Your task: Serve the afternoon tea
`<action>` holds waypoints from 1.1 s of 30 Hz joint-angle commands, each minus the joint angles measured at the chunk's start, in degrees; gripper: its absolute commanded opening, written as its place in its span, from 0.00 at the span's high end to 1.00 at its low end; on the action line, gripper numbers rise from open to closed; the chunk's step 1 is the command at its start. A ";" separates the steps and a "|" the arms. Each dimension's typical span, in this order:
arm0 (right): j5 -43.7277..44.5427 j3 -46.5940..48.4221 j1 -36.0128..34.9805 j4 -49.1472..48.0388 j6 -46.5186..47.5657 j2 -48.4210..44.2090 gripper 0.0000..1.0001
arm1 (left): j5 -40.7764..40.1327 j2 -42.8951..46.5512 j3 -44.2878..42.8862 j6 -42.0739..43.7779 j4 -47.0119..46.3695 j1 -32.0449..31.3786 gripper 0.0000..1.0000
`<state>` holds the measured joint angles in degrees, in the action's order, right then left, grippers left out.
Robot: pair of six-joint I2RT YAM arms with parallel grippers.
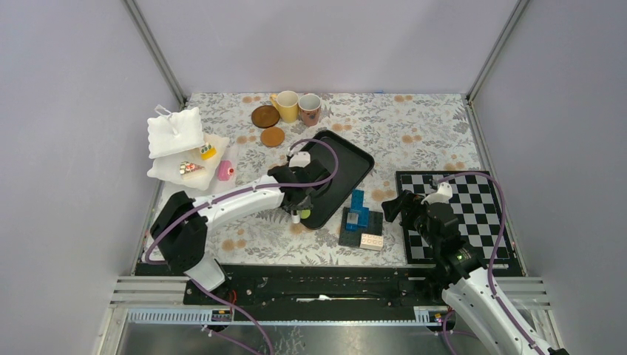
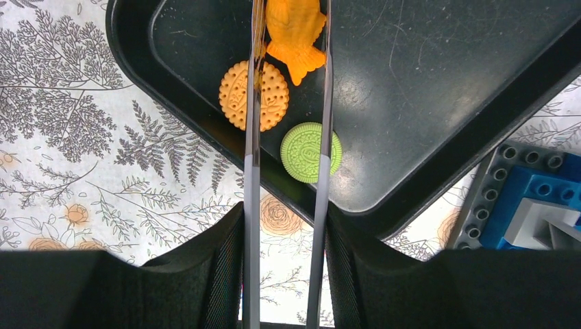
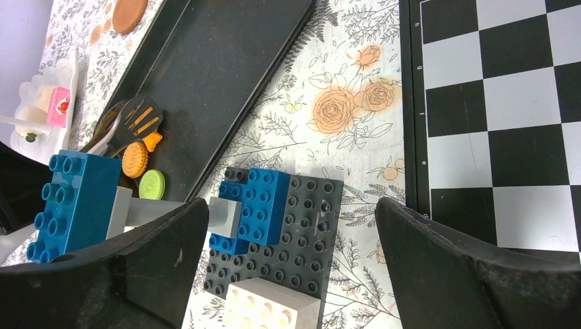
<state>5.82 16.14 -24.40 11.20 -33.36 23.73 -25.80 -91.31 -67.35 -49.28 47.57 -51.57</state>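
My left gripper [image 2: 286,229] is shut on the metal tongs [image 2: 252,199], whose two arms run forward over the black tray [image 2: 438,103]. The tong tips straddle an orange fish-shaped cake [image 2: 294,34]; I cannot tell whether they pinch it. A round orange cookie [image 2: 264,96] and a green cookie [image 2: 305,152] lie in the tray's near corner. The yellow mug [image 1: 287,106], the pinkish mug [image 1: 310,109] and two brown coasters [image 1: 265,116] stand at the back. Small cakes [image 1: 191,168] sit on white dishes at the left. My right gripper [image 3: 291,274] is open to the right of the brick stack [image 3: 274,199], holding nothing.
A black-and-white chessboard [image 1: 473,211] lies at the right, beside the blue and black brick stack [image 1: 361,222]. A white cushion-like cover [image 1: 174,131] sits on the cake dishes. A pink cake [image 1: 225,171] stands beside them. Grey walls close in the flowered table.
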 commanded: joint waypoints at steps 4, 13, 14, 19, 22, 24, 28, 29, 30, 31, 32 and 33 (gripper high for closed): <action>-0.75 -0.23 -0.39 -2.42 0.47 -0.43 0.02 | -3.19 4.73 -3.41 1.52 -0.35 -0.28 1.00; -0.74 -0.20 -0.38 -2.44 0.50 -0.30 0.02 | -4.29 5.89 -5.23 2.13 0.37 -0.27 1.00; -0.70 -0.21 -0.40 -2.53 0.49 -0.23 0.02 | -4.35 5.99 -5.30 2.21 0.38 -0.27 1.00; -0.44 -0.16 -0.43 -2.43 0.53 -0.26 0.02 | -5.27 6.95 -6.74 2.40 1.33 -0.37 1.00; -0.68 -0.21 -0.38 -2.46 0.61 -0.30 0.02 | -5.94 7.87 -7.02 2.58 1.48 -0.30 1.00; -0.66 -0.17 -0.38 -2.41 0.52 -0.50 0.02 | -6.18 8.70 -6.87 2.31 1.61 -0.46 1.00; -0.62 -0.24 -0.38 -2.37 0.49 -0.77 0.02 | -6.27 9.60 -6.73 2.37 1.64 -0.56 1.00; -0.64 -0.25 -0.38 -2.33 0.50 -0.77 0.02 | -6.39 9.65 -6.80 2.54 1.57 -0.55 1.00; -0.64 -0.17 -0.38 -2.42 0.53 -0.70 0.02 | -6.68 9.92 -6.82 2.60 1.56 -0.70 1.00; -0.59 -0.17 -0.43 -2.37 0.50 -0.70 0.02 | -6.90 10.31 -6.83 2.61 1.61 -0.79 1.00; -0.41 -0.15 -0.43 -2.40 0.55 -0.65 0.02 | -7.20 10.74 -6.78 2.61 1.52 -0.89 1.00; -0.31 -0.16 -0.39 -2.41 0.50 -0.59 0.02 | -7.50 11.19 -6.76 2.61 1.52 -0.83 1.00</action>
<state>5.80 16.10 -24.40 11.20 -33.36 23.38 -30.22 -83.37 -71.53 -47.40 50.11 -51.92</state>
